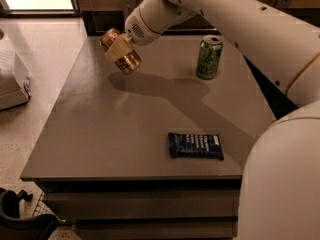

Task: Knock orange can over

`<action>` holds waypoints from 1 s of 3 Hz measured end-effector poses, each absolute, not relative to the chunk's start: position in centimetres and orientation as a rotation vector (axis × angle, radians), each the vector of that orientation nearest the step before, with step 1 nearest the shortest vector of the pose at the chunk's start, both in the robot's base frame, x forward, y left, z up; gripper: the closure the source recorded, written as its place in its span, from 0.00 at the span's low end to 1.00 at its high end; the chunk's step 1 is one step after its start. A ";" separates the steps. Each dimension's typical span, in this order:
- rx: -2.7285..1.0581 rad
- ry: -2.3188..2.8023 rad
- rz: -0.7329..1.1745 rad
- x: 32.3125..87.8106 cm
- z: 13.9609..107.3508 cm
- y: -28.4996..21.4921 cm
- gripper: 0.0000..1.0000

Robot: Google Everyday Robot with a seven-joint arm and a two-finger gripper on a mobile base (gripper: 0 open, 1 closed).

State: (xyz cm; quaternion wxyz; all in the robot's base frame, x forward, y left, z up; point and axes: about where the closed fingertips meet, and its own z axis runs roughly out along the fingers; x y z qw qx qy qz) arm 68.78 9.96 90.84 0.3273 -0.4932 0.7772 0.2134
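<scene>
The orange can (128,60) is tilted, its silver top toward the upper left, over the far left part of the table (100,134). My gripper (119,48) is shut on the orange can around its middle, with a tan finger pad (116,45) across its side. The can hangs above the tabletop and throws a shadow underneath. The white arm reaches in from the upper right.
A green can (209,57) stands upright at the far right of the table. A dark blue snack bar wrapper (195,145) lies flat near the front edge. A white object (12,81) sits on the floor to the left.
</scene>
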 end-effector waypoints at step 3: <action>-1.480 2.283 0.463 68.1 85.1 12.1 1.00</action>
